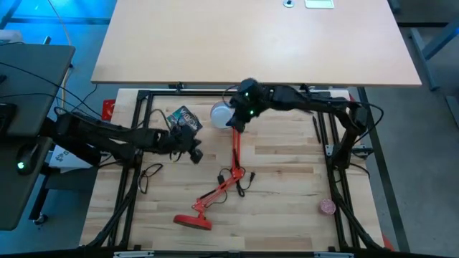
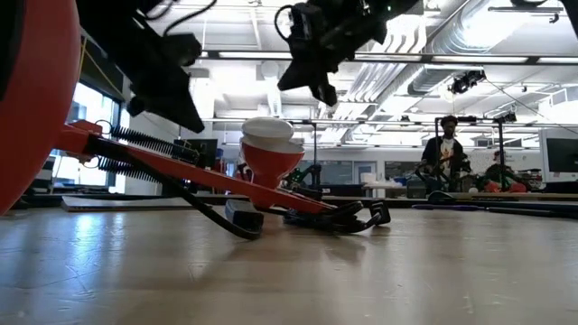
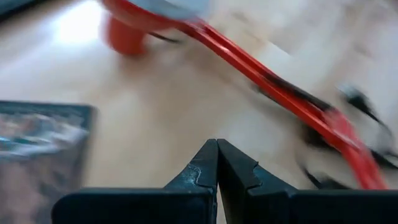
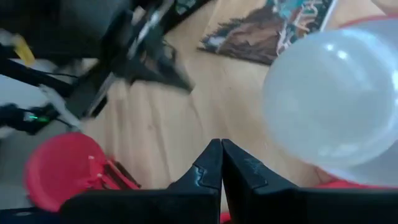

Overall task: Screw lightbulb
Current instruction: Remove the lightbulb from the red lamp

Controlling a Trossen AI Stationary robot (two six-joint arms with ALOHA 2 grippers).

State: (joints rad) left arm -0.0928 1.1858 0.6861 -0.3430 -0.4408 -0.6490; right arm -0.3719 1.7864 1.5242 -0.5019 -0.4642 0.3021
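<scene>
wooden table (image 1: 287, 172), red lamp (image 1: 215, 193), dark packet (image 1: 185, 117), pink disc (image 1: 328, 208)

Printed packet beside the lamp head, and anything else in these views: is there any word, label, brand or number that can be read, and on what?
Printed packet: dark artwork with a pale patch; any lettering is too small or blurred to read in every view.
Red lamp and lightbulb: no markings show.
Red object at the table's left edge: nothing readable.
No readable text anywhere.
</scene>
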